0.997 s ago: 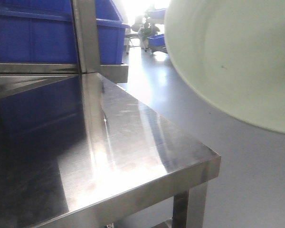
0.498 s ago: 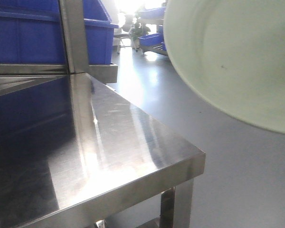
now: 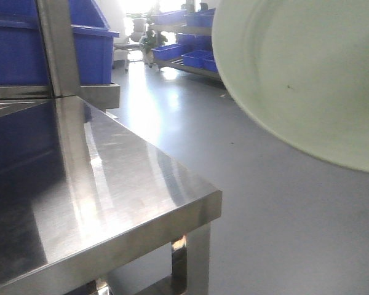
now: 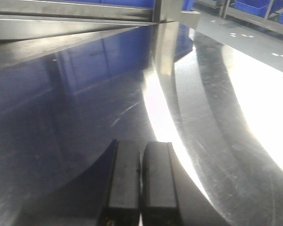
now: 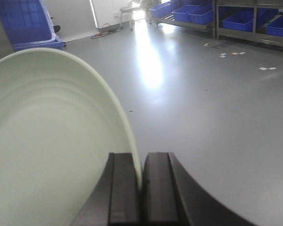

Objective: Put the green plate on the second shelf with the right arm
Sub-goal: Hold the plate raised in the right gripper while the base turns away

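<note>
Leftward across the front view slid the steel surface (image 3: pixel 111 196) and its post (image 3: pixel 58 49); the green plate (image 3: pixel 307 74) kept its spot.
Right claw (image 5: pixel 141 162) was clenched on the plate's rim, holding it on edge in the air beyond the surface's corner, over the floor (image 3: pixel 283 215). Left claw (image 4: pixel 141 148) hung pinched together and empty above the surface. Pickup looked done; shelving remained.

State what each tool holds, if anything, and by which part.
The right tool pinches the green plate by its rim; the left tool is shut, holding nothing.
</note>
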Motion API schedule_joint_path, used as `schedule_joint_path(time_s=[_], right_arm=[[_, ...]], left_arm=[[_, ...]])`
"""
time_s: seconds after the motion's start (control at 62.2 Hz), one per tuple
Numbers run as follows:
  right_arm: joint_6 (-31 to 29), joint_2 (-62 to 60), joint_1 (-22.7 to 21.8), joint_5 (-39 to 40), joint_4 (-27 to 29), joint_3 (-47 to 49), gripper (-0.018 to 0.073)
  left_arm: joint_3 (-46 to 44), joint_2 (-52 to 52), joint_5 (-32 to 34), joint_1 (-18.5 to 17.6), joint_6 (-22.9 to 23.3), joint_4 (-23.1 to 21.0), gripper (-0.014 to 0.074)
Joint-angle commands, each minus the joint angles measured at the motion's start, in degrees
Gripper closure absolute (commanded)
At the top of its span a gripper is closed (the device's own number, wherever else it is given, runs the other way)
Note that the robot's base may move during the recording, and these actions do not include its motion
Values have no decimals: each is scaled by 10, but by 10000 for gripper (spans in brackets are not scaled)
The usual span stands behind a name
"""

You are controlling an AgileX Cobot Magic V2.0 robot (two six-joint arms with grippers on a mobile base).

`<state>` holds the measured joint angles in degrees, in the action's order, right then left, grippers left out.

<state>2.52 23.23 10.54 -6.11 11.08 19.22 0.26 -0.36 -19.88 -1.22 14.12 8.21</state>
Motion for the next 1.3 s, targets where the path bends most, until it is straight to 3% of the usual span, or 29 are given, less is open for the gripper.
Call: schedule_joint_path(time_s=[0.0, 1.286], right_arm=[[0, -1, -4, 64, 2, 20, 503], [0, -1, -4, 64, 2, 20, 503]], left_arm=[[18, -12, 39, -3, 0, 1, 472], [18, -12, 39, -3, 0, 1, 472]])
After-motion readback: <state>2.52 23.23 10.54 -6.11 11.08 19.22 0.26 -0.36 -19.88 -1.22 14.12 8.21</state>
